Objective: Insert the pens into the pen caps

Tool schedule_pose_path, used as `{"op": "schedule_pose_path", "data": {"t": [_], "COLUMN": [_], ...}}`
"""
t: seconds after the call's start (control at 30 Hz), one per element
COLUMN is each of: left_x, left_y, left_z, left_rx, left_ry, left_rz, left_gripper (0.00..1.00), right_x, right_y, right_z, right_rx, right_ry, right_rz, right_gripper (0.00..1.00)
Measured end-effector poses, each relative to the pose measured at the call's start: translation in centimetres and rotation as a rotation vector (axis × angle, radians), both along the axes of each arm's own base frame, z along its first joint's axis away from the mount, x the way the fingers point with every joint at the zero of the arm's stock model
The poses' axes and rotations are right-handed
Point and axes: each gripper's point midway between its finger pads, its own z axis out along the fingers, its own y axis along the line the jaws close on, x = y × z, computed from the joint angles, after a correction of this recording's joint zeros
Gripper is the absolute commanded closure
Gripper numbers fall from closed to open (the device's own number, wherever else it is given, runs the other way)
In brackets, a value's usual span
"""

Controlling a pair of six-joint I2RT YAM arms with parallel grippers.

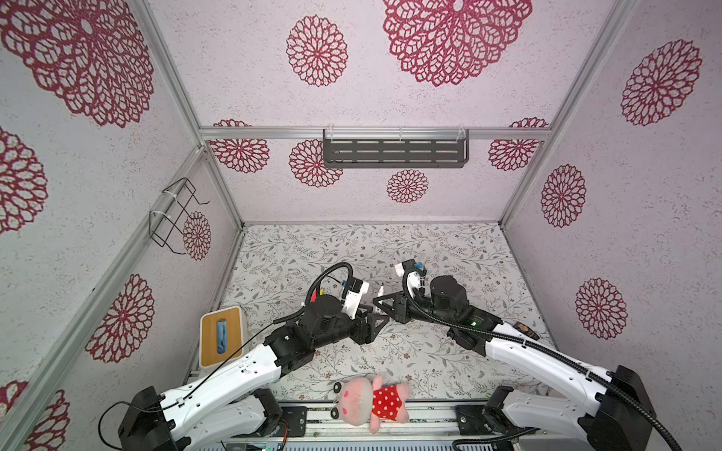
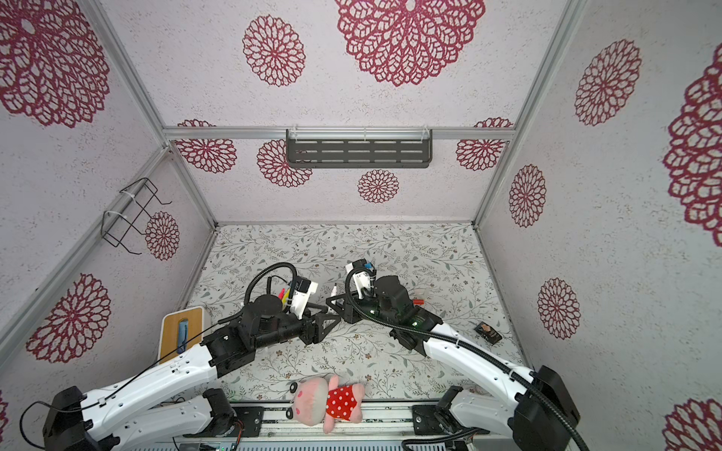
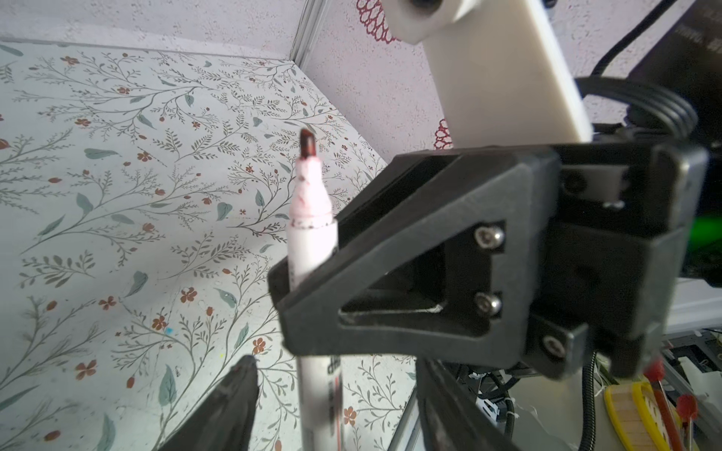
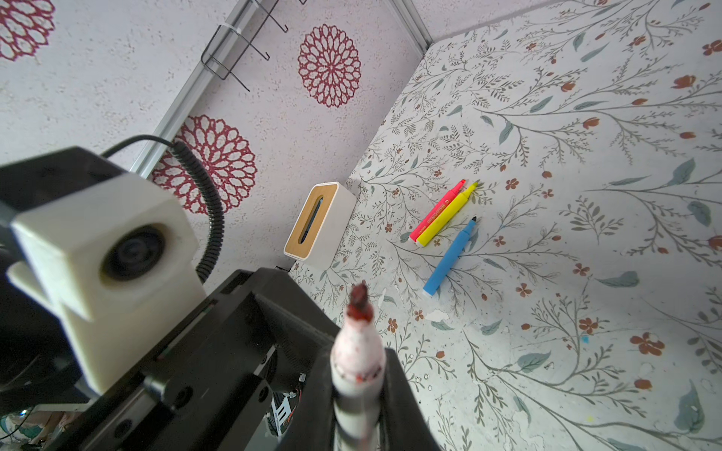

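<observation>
Floral table (image 1: 449,242), centre: right end effector (image 4: 357,390) clenched on white pen (image 3: 312,242), left end effector (image 3: 332,394) released; close left on the barrel, to take the pen over from the right.

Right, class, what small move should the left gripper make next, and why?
Probably close the left gripper on the white pen, so that the right can let go. Its jaws stand open on either side of the pen without touching it, while the right gripper is shut on it.
</observation>
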Motion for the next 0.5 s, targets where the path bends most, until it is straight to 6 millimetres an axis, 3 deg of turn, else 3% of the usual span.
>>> {"op": "schedule_pose_path", "data": {"t": [0.27,0.5], "left_x": [-0.6,-0.8], "left_y": [-0.5,-0.7], "left_z": [-0.8,-1.1], "left_rx": [0.023,0.027], "left_ry": [0.032,0.043], "left_rz": [-0.047,-0.059], "left_gripper": [0.44,0.62], "right_x": [-0.2,-0.2], "right_y": [-0.2,-0.2], "right_z": [0.7,1.2], "right_rx": [0.013,0.026], "right_ry": [-0.012,-0.023], "right_rz": [0.000,0.000], "right_gripper": [0.89,0.89]}}
